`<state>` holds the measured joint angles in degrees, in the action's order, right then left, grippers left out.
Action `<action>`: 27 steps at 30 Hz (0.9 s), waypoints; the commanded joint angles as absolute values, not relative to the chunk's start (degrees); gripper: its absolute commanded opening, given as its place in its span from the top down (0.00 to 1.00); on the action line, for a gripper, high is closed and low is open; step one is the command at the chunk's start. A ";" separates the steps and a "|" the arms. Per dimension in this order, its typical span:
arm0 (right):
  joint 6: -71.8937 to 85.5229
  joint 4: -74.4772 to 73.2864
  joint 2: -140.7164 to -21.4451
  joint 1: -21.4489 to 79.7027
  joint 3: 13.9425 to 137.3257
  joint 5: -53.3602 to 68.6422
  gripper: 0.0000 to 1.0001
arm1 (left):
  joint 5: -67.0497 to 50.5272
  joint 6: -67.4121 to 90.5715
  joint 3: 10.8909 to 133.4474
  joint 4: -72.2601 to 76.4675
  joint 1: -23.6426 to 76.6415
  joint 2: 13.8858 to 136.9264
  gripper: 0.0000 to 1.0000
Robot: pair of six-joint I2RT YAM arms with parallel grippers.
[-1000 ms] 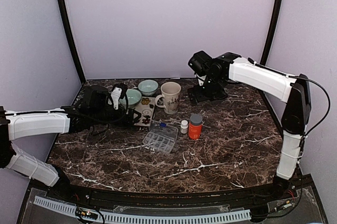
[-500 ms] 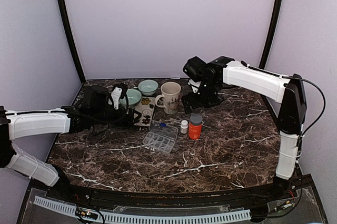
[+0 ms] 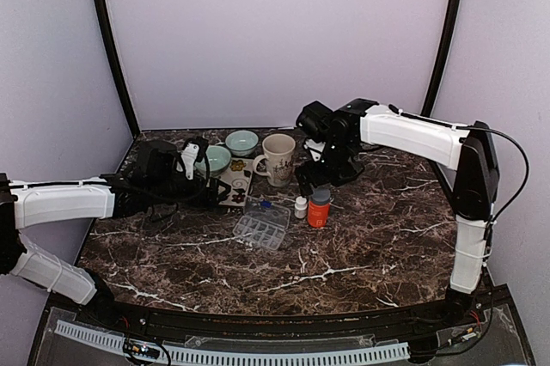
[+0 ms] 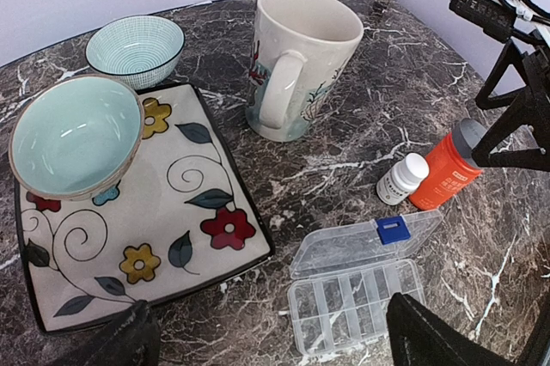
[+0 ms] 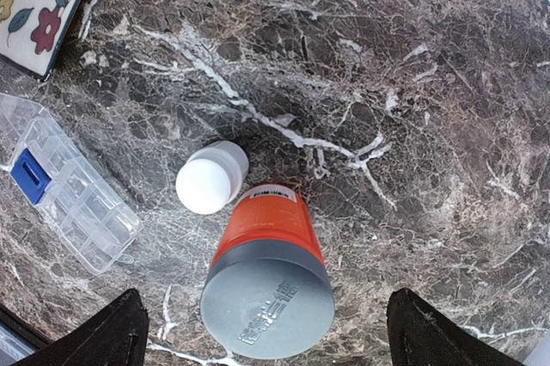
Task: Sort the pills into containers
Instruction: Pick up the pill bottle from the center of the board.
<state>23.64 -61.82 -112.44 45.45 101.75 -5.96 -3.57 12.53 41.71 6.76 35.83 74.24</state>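
Dark marble worktop [image 3: 369, 228] veined in white, with lilac walls behind. Found the right hand [image 5: 262, 336] spread wide, its fingertips [image 5: 116, 332] at the lower corners of the wrist view, pinching nothing. Saw it poised above an upright orange plastic pill bottle with a grey cap [image 5: 266, 237]. Noted a small white-capped bottle [image 5: 211, 177] just beside that, on the side nearer the left arm. Spotted a clear plastic compartment box with a blue latch [image 5: 69, 203] near both bottles, its lid laid open. Made out a cream floral ceramic mug [image 4: 301, 61] farther back, upright, handle facing the left arm.

Found the left hand [image 4: 275, 344] likewise spread, holding nothing, low over the worktop beside a square white plate painted with flowers [image 4: 172, 211]. Saw a pale green bowl [image 4: 76, 134] resting on the plate's far corner. Noted a smaller blue-patterned bowl [image 4: 136, 48] just behind the plate, on the worktop.
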 commanded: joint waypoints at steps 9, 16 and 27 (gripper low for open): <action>22.60 -60.96 -114.04 45.79 99.15 -4.03 0.08 | -3.40 13.29 40.06 7.64 35.60 72.42 0.05; 21.94 -60.57 -115.09 45.37 98.88 -3.20 0.12 | -3.11 13.45 39.70 7.48 35.60 72.03 0.05; 20.61 -59.44 -116.51 43.87 98.90 -0.89 0.25 | -2.56 13.45 39.64 6.55 35.60 71.46 0.05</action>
<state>21.26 -60.69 -115.28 44.53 99.13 -2.20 -3.31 12.95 40.23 6.70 35.83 73.25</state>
